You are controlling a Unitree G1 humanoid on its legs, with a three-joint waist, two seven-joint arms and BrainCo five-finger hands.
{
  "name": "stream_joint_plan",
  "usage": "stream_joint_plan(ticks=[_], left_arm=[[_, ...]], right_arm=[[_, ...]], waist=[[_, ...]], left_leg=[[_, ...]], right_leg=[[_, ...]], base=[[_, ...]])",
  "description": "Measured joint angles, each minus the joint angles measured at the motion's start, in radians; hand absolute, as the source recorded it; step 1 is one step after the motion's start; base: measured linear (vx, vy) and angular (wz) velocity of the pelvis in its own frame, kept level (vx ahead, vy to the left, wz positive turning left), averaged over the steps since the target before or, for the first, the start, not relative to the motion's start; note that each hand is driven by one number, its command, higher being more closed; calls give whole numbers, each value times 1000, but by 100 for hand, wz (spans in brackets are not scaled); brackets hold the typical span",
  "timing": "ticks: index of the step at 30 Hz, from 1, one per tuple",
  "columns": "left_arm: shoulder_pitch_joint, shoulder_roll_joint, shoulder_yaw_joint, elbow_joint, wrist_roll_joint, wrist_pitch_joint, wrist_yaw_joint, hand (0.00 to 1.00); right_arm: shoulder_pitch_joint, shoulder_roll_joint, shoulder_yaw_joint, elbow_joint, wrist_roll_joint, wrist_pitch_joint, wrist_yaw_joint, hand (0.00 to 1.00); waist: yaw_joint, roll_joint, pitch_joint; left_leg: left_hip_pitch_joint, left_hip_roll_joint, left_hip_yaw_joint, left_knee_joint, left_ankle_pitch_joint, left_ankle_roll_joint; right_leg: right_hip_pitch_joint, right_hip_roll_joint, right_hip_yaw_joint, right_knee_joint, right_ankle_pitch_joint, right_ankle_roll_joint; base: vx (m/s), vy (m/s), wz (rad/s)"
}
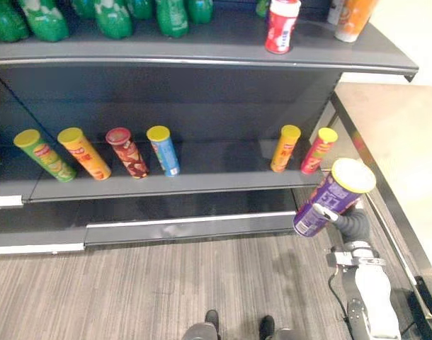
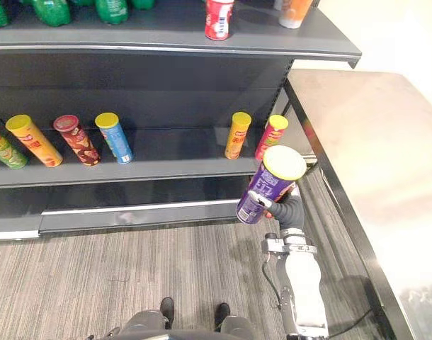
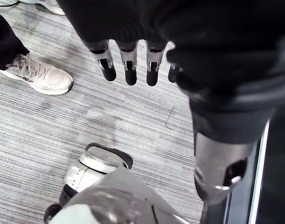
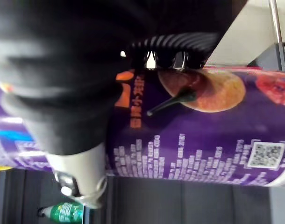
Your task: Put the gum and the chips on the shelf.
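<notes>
Dark grey shelf [image 1: 202, 185] holds a row of chip tubes [image 1: 163, 150] on its lower board. Before its right end the purple chips can [image 1: 328, 200] tilts in the air (yellow lid uppermost), the right hand [image 2: 290, 210] curled round its lower part. The left hand [image 3: 129, 63] hangs above the floor [image 1: 166, 283], fingers straight, holding nothing.

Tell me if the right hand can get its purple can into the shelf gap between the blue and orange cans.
Probably yes: the right hand, shut on the purple can, hangs in front of the shelf, and nothing stands in that gap.
</notes>
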Motion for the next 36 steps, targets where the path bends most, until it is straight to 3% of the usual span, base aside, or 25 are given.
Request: stream_joint_plan(ticks=[5,14,18,20,23,26,30,36], left_arm=[[-2,0,-1,-19,0,0,-8,0],[-5,-2,-33,-36,-1,0,-7,0],[-19,-19,-47,-36,-4,0,6,0],[-26,-21,-69,-35,-34,0,11,0],[-42,-21,-116,-36,-40,0,14,0],[-47,-20,-147,-35,-40,0,19,0],[-52,-18,-170,-38,-36,0,24,0],[-86,-13,-236,-61,-30,-1,39,0]], right_arm=[[16,2,16,58,2,5,0,100],[-27,3,92,162,-50,6,-8,100],[-84,4,161,182,-80,6,-35,100],[-100,6,170,184,-88,6,-55,100],[-161,-4,156,224,-99,8,-106,100],[-231,4,151,254,-128,12,-139,100],[-337,1,121,260,-149,31,-172,100],[-667,-69,-20,433,-183,37,-301,100]], waist=[[2,2,-3],[6,15,-9],[14,50,-10],[6,67,-17],[6,95,-8],[37,101,7],[52,115,37],[65,151,142]], left_leg=[[58,-2,-7,-73,32,-7],[50,-10,-75,-59,48,-20],[-21,-5,-95,-14,29,-17],[-54,33,-7,-2,33,-16],[-96,73,100,-9,100,-20],[-107,48,72,-58,145,-11],[-119,23,45,-105,185,0],[-200,-5,52,-94,211,10]], right_leg=[[21,-1,-24,-3,0,1],[70,-3,-112,-30,0,2],[68,1,-179,-47,-6,-10],[72,-5,-249,-47,-7,-12],[73,-16,-351,-44,-8,-11],[47,-31,-379,-35,-4,-5],[15,-56,-407,-1,-9,3],[-130,-135,-391,171,-53,11]], base=[[98,-14,7],[-19,-9,25],[-125,-40,40],[-80,-36,102],[-44,10,102],[-17,80,41],[-7,79,25],[-57,76,2]])
